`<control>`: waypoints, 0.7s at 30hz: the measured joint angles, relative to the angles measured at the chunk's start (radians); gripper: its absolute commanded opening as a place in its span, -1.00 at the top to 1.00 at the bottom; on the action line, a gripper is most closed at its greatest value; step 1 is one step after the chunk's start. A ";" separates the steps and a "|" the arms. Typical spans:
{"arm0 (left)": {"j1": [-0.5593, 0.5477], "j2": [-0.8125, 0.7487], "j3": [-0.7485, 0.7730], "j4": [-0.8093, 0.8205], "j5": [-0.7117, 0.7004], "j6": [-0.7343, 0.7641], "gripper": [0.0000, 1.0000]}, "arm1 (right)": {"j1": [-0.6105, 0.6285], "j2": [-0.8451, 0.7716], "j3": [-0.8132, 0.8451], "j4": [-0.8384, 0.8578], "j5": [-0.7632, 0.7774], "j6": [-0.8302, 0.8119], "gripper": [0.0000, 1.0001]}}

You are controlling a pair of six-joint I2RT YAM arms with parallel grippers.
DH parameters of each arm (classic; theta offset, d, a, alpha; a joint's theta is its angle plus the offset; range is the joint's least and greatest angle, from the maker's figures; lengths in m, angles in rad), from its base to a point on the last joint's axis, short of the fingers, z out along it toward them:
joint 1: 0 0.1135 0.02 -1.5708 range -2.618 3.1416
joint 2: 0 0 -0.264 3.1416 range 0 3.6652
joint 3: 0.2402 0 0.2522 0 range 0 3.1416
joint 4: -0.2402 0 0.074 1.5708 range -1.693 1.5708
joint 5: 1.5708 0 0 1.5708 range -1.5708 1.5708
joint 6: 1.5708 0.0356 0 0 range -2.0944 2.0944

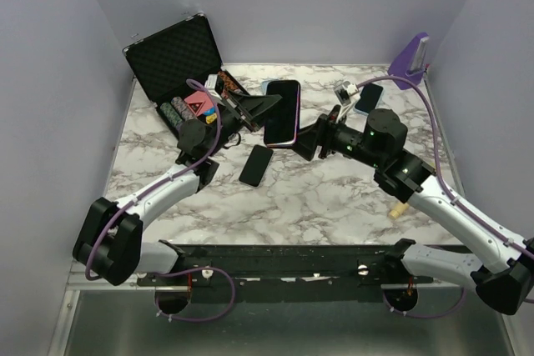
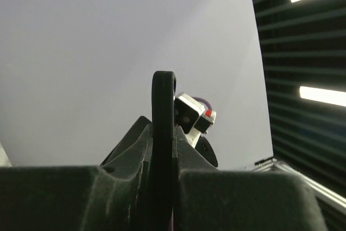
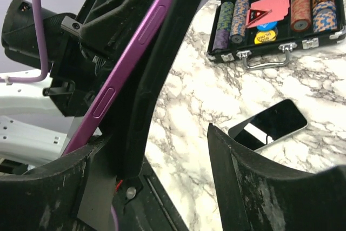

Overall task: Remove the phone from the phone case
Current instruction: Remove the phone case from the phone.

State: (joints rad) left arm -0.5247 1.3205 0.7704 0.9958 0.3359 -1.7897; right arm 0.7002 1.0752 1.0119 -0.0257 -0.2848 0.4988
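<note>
A phone in a purple case point(image 1: 282, 112) is held up above the marble table, screen toward the top camera. My left gripper point(image 1: 264, 104) is shut on its left edge; in the left wrist view the thin black edge point(image 2: 162, 117) stands upright, pinched between my left gripper's point(image 2: 162, 160) two fingers. My right gripper point(image 1: 311, 141) is at the phone's lower right corner. In the right wrist view the purple case side with its buttons point(image 3: 124, 63) and the black phone body point(image 3: 162, 68) lie against the left finger, while my right gripper point(image 3: 157, 147) stands open with a wide gap to the other finger.
A bare black phone point(image 1: 256, 164) point(image 3: 268, 125) lies on the table under the held one. An open black case of poker chips point(image 1: 179, 64) point(image 3: 275, 14) sits at the back left. A blue-edged phone point(image 1: 367, 97), a purple stand point(image 1: 410, 60) and a small tan piece point(image 1: 398, 209) are on the right.
</note>
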 measured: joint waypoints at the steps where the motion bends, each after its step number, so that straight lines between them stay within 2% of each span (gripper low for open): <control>1: 0.000 -0.005 0.003 -0.001 0.018 0.007 1.00 | 0.000 -0.014 -0.002 -0.014 -0.001 -0.003 -0.47; 12: 0.052 -0.026 0.007 -0.030 0.143 0.071 1.00 | 0.000 -0.147 -0.016 -0.174 -0.006 0.006 -0.50; 16: 0.068 -0.036 0.024 -0.058 0.145 0.084 1.00 | -0.002 -0.185 -0.015 -0.198 -0.039 0.052 -0.28; 21: 0.067 -0.041 0.044 -0.058 0.147 0.090 1.00 | -0.002 -0.149 -0.016 -0.079 -0.161 0.201 -0.08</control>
State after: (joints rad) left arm -0.4580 1.2793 0.8146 0.9382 0.4831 -1.6997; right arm 0.6983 0.9264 0.9962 -0.1051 -0.4458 0.7002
